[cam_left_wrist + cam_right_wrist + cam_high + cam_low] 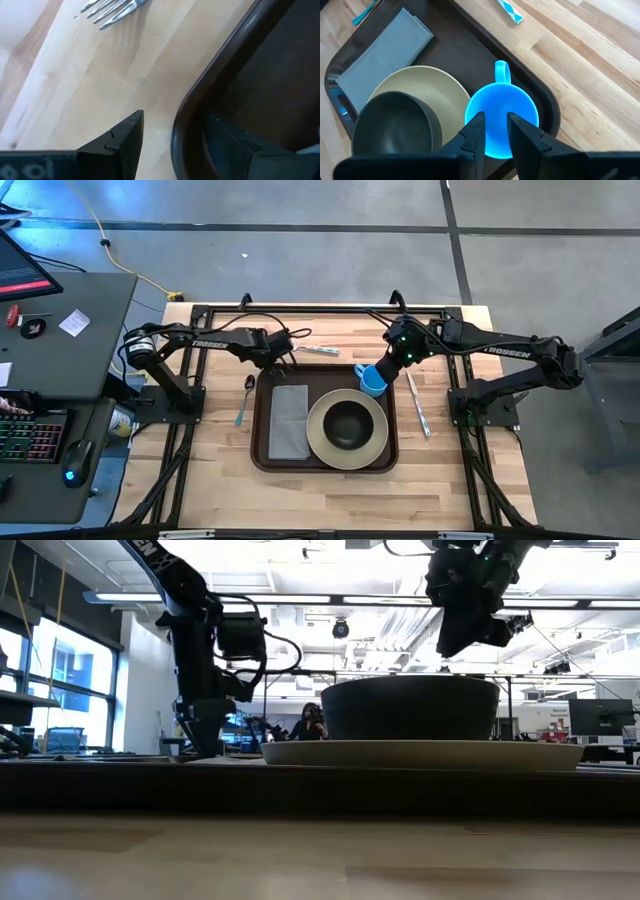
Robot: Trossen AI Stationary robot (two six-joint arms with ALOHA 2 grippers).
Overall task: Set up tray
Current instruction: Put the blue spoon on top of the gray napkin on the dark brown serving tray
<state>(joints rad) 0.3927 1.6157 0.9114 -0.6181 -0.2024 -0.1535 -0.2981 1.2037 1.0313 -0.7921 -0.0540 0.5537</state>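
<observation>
The large dark brown rectangular plastic tray lies near the middle of the light wooden table, closer to its front edge. On the tray, a flat grey folded napkin lies along the left side, and a round beige plate with a dark round bowl on it stands at the right side. The right gripper is above the far right corner of the tray and its jaws are partly open above a bright blue plastic cup with a handle. The left gripper is at the far left corner of the tray, with its jaws apart on both sides of the tray rim. A metal fork lies on the table beyond the far edge of the tray, a metal spoon lies beside its left edge, and a long knife lies beside its right edge.
</observation>
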